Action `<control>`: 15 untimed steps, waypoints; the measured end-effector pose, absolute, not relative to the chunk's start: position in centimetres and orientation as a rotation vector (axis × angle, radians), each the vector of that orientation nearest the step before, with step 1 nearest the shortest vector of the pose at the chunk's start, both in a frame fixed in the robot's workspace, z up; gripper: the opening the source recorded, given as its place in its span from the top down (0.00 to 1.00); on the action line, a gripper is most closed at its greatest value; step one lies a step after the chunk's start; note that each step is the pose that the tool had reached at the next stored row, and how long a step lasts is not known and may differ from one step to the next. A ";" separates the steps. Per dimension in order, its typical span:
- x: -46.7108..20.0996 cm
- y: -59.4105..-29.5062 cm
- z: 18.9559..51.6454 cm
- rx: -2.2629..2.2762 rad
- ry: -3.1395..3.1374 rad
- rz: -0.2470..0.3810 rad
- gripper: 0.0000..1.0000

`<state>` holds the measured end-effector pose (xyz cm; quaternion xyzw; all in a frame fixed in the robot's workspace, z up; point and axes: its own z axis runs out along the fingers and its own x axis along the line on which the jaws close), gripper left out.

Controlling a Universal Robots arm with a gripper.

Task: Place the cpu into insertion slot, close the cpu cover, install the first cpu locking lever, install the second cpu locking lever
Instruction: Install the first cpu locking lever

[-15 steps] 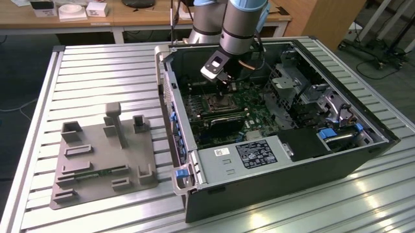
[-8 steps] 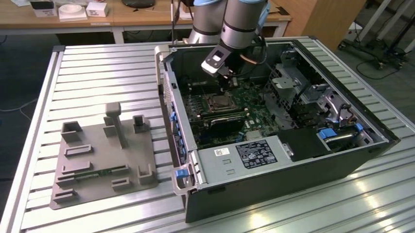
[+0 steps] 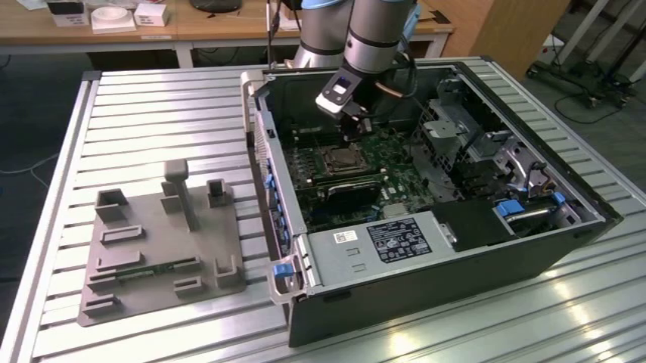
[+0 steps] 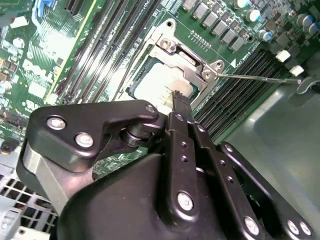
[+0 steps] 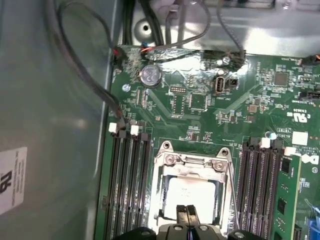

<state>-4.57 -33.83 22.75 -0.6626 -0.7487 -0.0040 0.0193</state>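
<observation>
Claw [image 5: 187, 211] tip-down over the cpu [image 5: 193, 191]

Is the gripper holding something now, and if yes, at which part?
Nothing is held: the gripper is shut and empty, its tip over the cpu.

Silvery cpu [image 5: 192, 192], green mobo [image 5: 210, 100]

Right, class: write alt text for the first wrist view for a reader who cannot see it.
The gripper, fingers together, points at the silvery cpu, framed by the metal cpu cover. Black memory slots flank it on the green motherboard.
</observation>
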 end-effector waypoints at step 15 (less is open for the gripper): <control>-4.6 -33.8 23.5 -1.981 -2.386 -0.013 0.90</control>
